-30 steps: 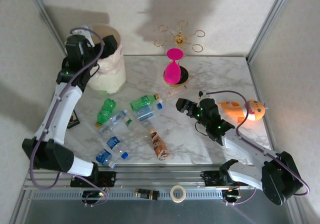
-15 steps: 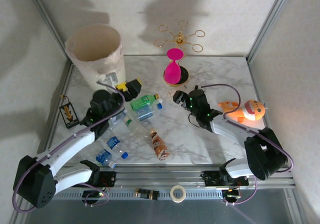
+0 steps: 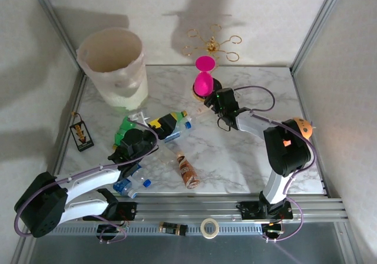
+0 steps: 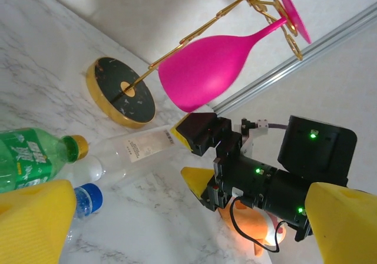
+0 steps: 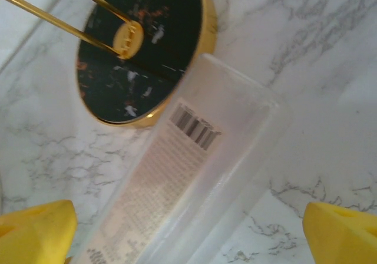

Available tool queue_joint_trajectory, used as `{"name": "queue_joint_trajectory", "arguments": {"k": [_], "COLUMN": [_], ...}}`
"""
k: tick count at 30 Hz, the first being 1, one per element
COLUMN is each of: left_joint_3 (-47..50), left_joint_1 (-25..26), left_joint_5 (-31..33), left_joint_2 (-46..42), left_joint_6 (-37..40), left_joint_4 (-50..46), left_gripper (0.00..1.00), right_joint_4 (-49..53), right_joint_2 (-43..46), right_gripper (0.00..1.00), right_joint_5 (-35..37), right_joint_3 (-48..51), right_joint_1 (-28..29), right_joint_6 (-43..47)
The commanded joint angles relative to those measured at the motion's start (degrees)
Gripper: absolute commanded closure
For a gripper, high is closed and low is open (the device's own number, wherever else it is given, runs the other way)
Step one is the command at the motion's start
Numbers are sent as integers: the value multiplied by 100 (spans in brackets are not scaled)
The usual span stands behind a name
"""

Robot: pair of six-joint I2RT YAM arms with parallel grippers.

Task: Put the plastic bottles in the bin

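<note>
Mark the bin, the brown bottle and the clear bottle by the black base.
bin (image 3: 125, 82): top external view, outer wall.
brown bottle (image 3: 188, 171): top external view, body.
clear bottle (image 5: 177, 181): right wrist view, labelled side.

Frosted translucent plastic bottle (image 5: 194, 164), glossy gold-rimmed black base (image 5: 153, 52), smooth grey-veined marble-look tabletop (image 5: 330, 69).

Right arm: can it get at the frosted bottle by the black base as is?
Probably yes. The right tool is open, yellow pads either side of the frosted bottle, nothing lying over it. The black base sits close at one end and might crowd the grasp.
</note>
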State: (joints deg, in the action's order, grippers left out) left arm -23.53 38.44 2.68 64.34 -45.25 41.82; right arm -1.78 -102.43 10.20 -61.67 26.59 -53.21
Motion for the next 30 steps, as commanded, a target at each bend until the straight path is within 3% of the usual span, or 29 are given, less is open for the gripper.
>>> {"name": "queue_joint_trajectory", "arguments": {"k": [1, 21, 30], "left_joint_3": [115, 189, 175], "left_joint_1": [50, 68, 68], "left_joint_5": [163, 323, 347], "left_joint_2": [23, -2, -35], "left_joint_6": [-11, 71, 45], "left_joint_4": [168, 151, 151], "left_gripper": [0, 0, 0], "right_joint_4": [187, 252, 228], "right_joint_2": [-317, -1330, -1092], "right_gripper": [1, 3, 12], "right_joint_5": [-201, -502, -524], "right_joint_3": [-289, -938, -506], "right_joint_1": [-103, -398, -523], "right_joint_6": [-207, -168, 168]}}
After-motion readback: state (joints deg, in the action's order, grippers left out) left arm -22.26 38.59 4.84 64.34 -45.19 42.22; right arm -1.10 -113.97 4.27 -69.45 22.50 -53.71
